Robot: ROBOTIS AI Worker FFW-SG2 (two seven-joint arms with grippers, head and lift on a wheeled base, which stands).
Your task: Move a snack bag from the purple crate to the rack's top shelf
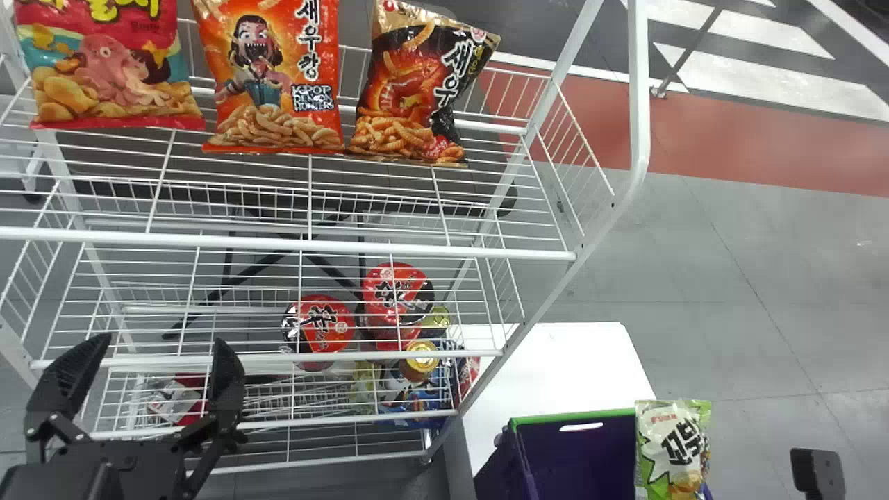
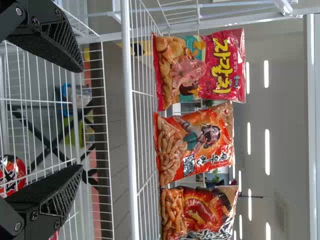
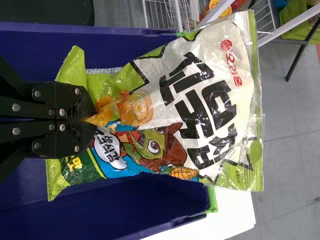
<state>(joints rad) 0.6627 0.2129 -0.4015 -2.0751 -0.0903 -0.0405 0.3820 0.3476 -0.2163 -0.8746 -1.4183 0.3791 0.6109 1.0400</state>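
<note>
R gripper (image 3: 91, 120) is clamped on the green bag (image 1: 670, 444), fingers pinching it low on its printed front. Bag's approx. upright at the purple crate (image 1: 571, 415), lower part inside, top sticking up past the rim. Crate's on a white table (image 1: 555, 361), R side of the rack (image 1: 642, 104). L gripper (image 1: 163, 347) is in front of the rack's lower shelves, fingers wide apart w/ nothing btwn them. Top shelf (image 1: 278, 244) has 3 bags in a row, L to R: red bag (image 1: 111, 69), orange bag (image 1: 271, 83), black bag (image 1: 417, 90), the last w/ a slight tilt. Lower down, thru the wires: 2 red cups (image 1: 321, 326) near each other, a couple of gold-lidded jars (image 1: 420, 357) just beside, plus a red & white pack (image 1: 177, 403) farther L, contents n/a.
</note>
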